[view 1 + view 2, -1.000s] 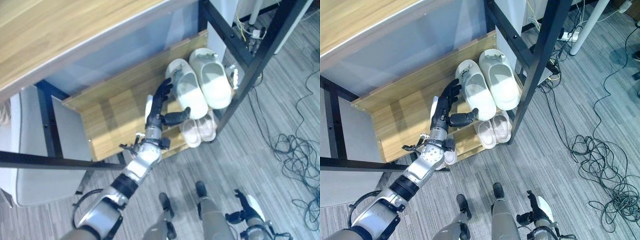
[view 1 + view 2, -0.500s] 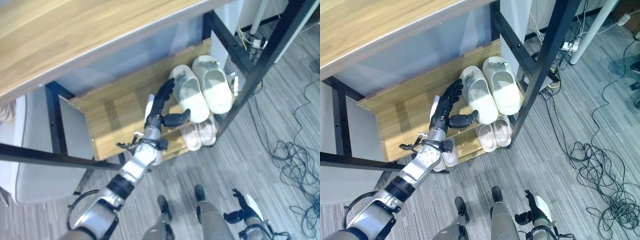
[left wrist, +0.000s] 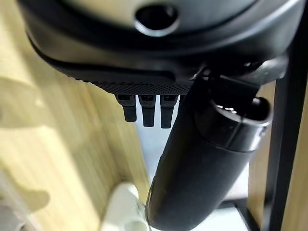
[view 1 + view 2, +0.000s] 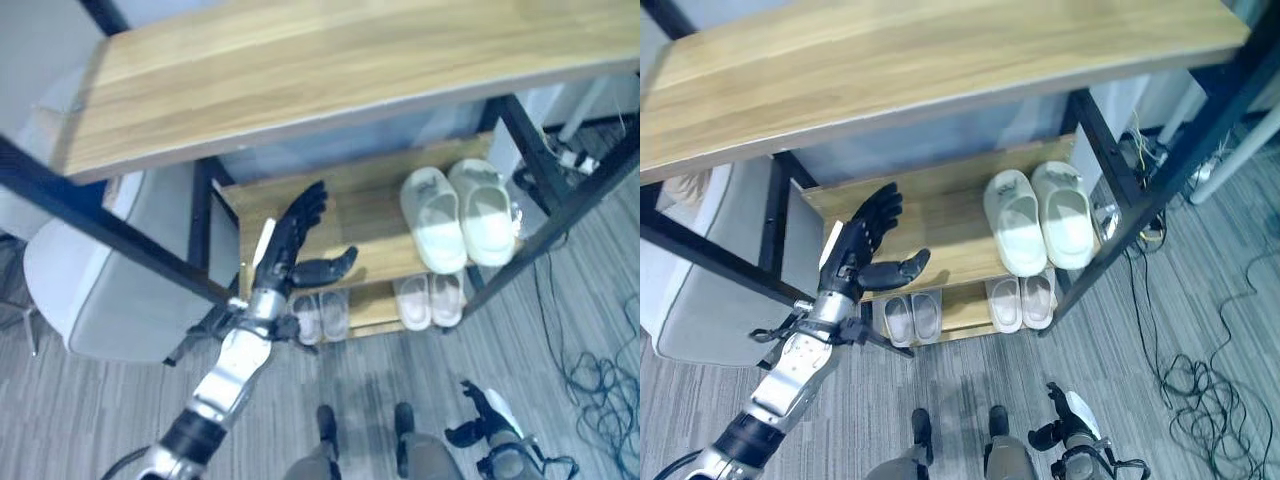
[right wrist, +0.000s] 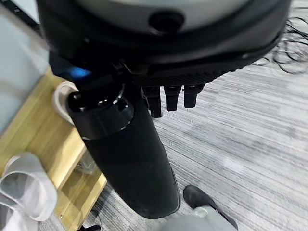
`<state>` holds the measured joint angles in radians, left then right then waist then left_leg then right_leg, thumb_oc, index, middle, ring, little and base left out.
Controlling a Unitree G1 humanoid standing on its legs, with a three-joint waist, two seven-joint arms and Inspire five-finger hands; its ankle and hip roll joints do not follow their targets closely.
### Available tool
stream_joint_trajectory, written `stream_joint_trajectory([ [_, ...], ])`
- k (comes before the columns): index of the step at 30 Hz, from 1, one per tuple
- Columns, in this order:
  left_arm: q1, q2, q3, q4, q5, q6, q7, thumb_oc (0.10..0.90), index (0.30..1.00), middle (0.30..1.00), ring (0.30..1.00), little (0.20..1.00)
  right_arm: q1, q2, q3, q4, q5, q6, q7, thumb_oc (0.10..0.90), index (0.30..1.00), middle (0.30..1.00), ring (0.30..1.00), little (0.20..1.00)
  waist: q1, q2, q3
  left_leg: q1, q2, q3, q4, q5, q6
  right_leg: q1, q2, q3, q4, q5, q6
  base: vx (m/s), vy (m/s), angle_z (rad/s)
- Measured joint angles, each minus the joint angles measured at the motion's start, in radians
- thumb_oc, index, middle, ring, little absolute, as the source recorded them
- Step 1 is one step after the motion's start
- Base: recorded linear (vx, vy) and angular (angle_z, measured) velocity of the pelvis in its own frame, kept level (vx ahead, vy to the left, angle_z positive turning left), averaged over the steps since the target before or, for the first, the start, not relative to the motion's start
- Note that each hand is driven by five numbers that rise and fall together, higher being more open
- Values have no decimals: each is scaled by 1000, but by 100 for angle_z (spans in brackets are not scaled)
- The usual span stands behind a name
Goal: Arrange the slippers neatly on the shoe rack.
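**Shoe rack, middle and bottom shelves**

Left hand [image 4: 290,245]: dark, fingers straight and spread, empty, raised before the wooden black-framed shoe rack [image 4: 380,205]. Small pale pink slippers [image 4: 912,316], one pair, bottom shelf, left. Second pale pink pair [image 4: 1022,300], bottom shelf, right. Large white slippers [image 4: 458,215], side by side, middle shelf, right end. Right hand [image 5: 144,154]: low over grey floor [image 5: 240,130], fingers relaxed, empty.

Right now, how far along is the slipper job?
Done, by the look of it: white slippers sit side by side on the middle shelf, and two smaller pairs are lined up on the bottom shelf. In hand: nothing; the left hand hovers open by the middle shelf, right hand idle. Left: likely nothing.
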<state>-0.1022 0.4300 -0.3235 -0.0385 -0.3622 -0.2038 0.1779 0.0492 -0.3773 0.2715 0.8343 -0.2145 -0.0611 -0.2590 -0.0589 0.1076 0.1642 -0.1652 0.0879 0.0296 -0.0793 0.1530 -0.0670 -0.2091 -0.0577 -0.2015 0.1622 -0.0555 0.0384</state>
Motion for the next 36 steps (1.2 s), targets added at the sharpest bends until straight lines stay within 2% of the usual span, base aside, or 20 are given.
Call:
stream_joint_trajectory([
  [2,94,-3,20,-5,-37,2,-40,800,900,900,900,900,17,13,-3,16,0,0,3,800,900,900,900,900,9,-17,-12,25,-2,-35,0,-7,-2,61,1,-29,-41,4,1,9,18,44],
  [4,187,9,34,-2,-66,5,-71,800,900,900,900,900,13,28,-1,47,-1,0,13,800,900,900,900,900,50,-40,-37,43,-4,-44,0,-16,-4,101,2,-50,-69,9,5,5,43,32],
  [7,277,33,41,37,-65,27,-124,800,900,900,900,900,9,38,-1,88,-2,2,27,800,900,900,900,900,80,-63,-64,64,-14,-81,-1,-19,-2,166,1,-79,-123,23,5,16,30,34],
  [9,313,50,40,85,-61,46,-151,800,900,900,900,900,-3,42,0,112,-9,-1,36,800,900,900,900,900,94,-74,-79,73,-21,-94,-1,-22,-2,195,0,-94,-152,31,10,23,34,24],
  [12,335,67,39,211,-44,65,-182,800,900,900,900,900,-8,54,6,139,-14,1,44,800,900,900,900,900,91,-90,-105,82,-29,-112,-1,-23,-1,230,-1,-111,-190,43,17,16,44,18],
  [21,321,37,34,596,165,105,-174,800,900,900,900,900,-6,90,11,280,-17,13,59,800,900,900,900,900,86,-120,-134,98,-40,-114,-5,-33,3,269,-4,-117,-239,68,21,9,61,2],
  [25,287,-31,42,773,253,110,-143,800,900,900,900,900,-9,96,11,319,-17,28,67,800,900,900,900,900,86,-121,-136,101,-41,-99,-5,-37,5,268,-6,-106,-245,75,21,3,62,-9],
  [31,200,-116,60,1055,310,117,-98,800,900,900,900,900,-24,98,11,365,-16,35,66,800,900,900,900,900,77,-126,-140,113,-39,-73,-5,-42,13,267,-7,-80,-246,82,18,2,52,-14],
  [36,175,-139,94,1180,372,131,-65,800,900,900,900,900,-29,100,11,398,-8,37,67,800,900,900,900,900,61,-135,-157,116,-37,-52,-5,-44,17,260,-8,-57,-247,88,13,7,33,-12],
])
